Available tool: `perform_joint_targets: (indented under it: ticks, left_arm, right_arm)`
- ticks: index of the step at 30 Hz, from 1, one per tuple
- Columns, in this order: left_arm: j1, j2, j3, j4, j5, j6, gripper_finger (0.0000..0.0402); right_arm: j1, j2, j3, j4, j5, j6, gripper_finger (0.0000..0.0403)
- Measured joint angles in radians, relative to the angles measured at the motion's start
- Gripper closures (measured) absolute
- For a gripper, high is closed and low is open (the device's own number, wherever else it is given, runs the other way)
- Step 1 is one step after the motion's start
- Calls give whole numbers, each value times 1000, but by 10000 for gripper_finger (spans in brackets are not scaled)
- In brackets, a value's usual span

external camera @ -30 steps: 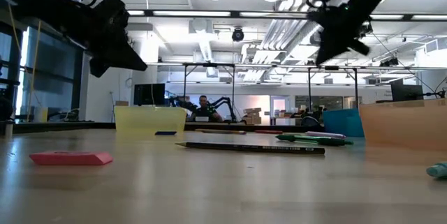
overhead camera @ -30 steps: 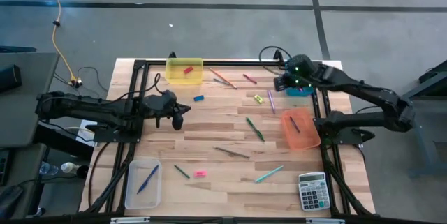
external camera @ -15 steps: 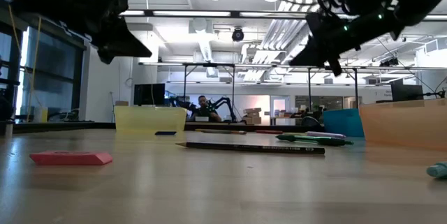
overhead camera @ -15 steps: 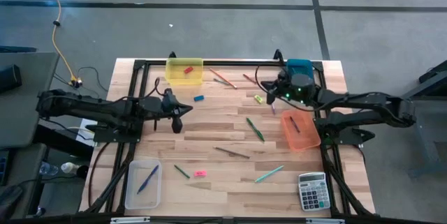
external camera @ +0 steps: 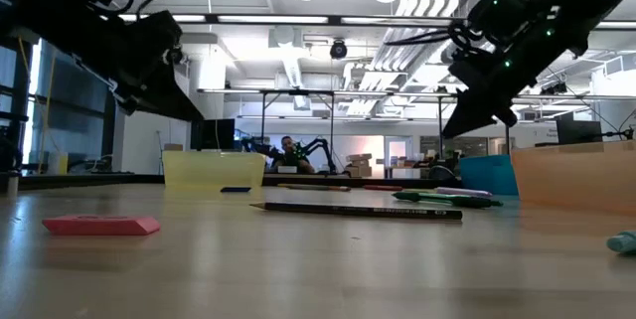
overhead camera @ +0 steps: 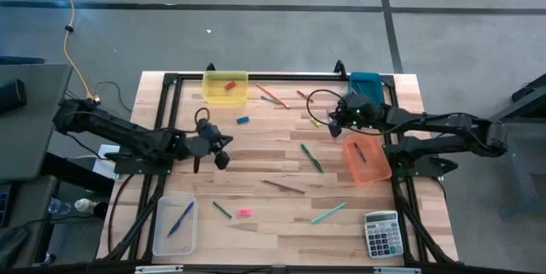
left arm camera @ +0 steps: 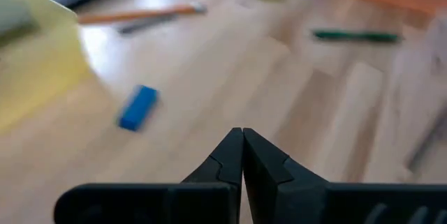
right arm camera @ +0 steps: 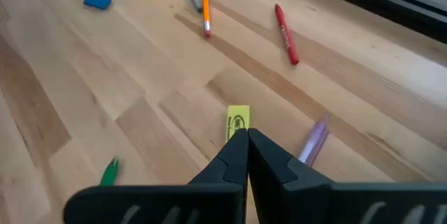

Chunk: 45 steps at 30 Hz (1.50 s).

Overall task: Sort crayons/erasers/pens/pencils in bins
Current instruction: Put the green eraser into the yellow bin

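Beyond my right gripper (external camera: 452, 128) I see a big open workshop with white ceiling ducts (external camera: 397, 56) and bright strip lights (external camera: 298, 16), and a person (external camera: 288, 150) sits at a far bench, low in the gap between my two grippers. From above, grey concrete floor (overhead camera: 256, 39) surrounds the table, a yellow cable (overhead camera: 72, 43) trailing across it beyond my left gripper (overhead camera: 220, 161).
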Motion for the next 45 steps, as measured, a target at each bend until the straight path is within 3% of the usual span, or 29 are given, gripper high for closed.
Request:
perform_joint_targets:
  ticks: [4, 7, 11, 14, 22, 30, 36, 45]
  left_arm:
    - [15, 22, 0, 37, 193, 27, 402]
    - [27, 28, 0, 38, 260, 28, 402]
    - [59, 28, 0, 37, 257, 20, 402]
    - [109, 28, 0, 35, 197, 21, 402]
    - [258, 28, 0, 98, 137, 63, 402]
    - [271, 28, 0, 226, 131, 21, 402]
    - [235, 28, 0, 235, 97, 62, 402]
    - [216, 28, 0, 234, 97, 81, 402]
  right_arm:
    - [18, 0, 41, -3, -4, -1, 402]
    - [29, 0, 79, -44, -10, 28, 402]
    - [54, 27, 91, -54, -17, 104, 401]
    - [84, 93, 91, -55, -25, 133, 383]
    - [114, 292, 91, 47, -8, 164, 265]
    - [67, 399, 91, 54, 57, 151, 181]
    - [62, 472, 91, 163, 56, 78, 183]
    - [63, 553, 95, 204, 120, 102, 239]
